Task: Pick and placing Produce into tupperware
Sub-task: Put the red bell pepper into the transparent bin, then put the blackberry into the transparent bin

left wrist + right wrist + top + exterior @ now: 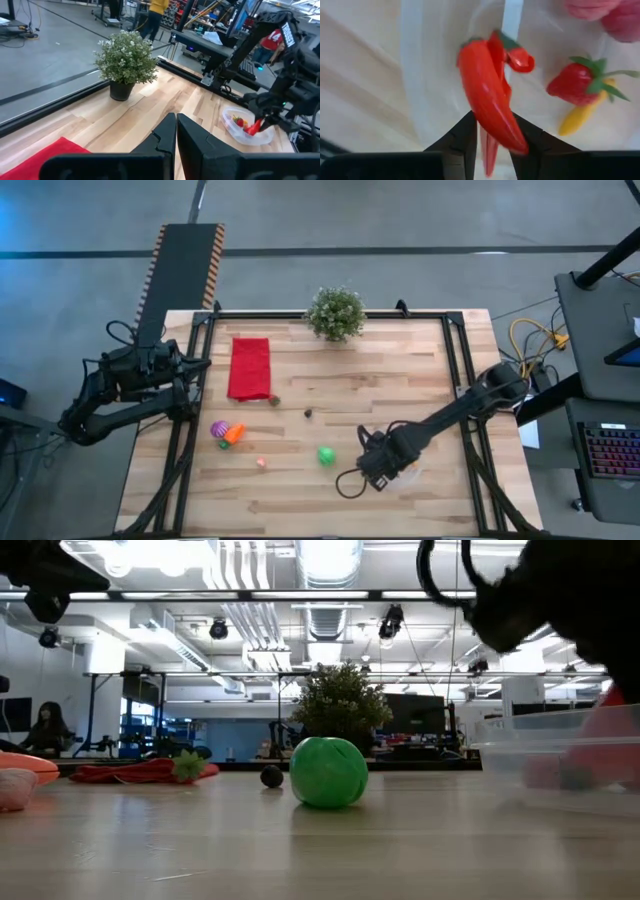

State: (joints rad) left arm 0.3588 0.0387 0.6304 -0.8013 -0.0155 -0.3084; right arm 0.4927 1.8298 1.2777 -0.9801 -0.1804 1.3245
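Right gripper (492,137): over the tub (232,131) at the table's right front, a red chili (490,105) between its fingers; the chili looks blurred and half clear of the pads, so I can't tell whether it is gripped or already let go.
Left gripper (176,135): pinched shut on nothing, parked off the table's left edge.
Tub contents: a strawberry (575,85), a yellow piece (577,117) and something pink (607,15) already inside.
Waiting produce: green ball (326,455), purple piece (219,428), orange piece (234,434) and a small pink one (262,463) on the boards, well apart from the tub.
Risk: the chili hangs near the tub's rim, so I'd guess it could catch the edge and tip out onto the table.
Second risk: a light tub may skid if the fingers bump its wall.
Right wrist view most clearly: what lies in the tub and how the chili sits.
High view only: where the remaining pieces lie; there the arm hides the tub.
Low view: the tub blurred at its right edge, the green ball big in the middle.
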